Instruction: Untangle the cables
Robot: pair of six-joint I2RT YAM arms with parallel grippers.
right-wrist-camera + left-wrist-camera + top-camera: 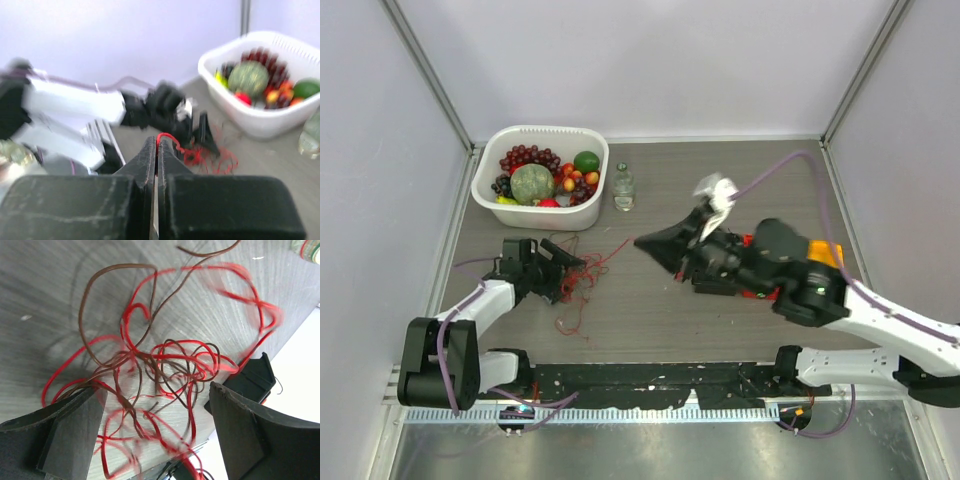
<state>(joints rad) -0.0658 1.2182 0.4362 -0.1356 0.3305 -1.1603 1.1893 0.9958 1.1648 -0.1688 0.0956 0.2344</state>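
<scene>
Cables [582, 283], red and dark, are piled in a messy clump at the middle left of the top view. The left gripper [155, 390] is spread wide around them. The right gripper [157, 145] is closed tight, with one red strand pinched in it.

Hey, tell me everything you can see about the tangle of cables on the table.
The cables are very thin, flexible wires, some bright red, some dark brown, looped through each other in a loose clump. It lies on the grey wood-grain table, between the fingers of the open left end effector. One red strand trails out towards the right end effector, which is shut with a small red loop showing at its tips.
</scene>
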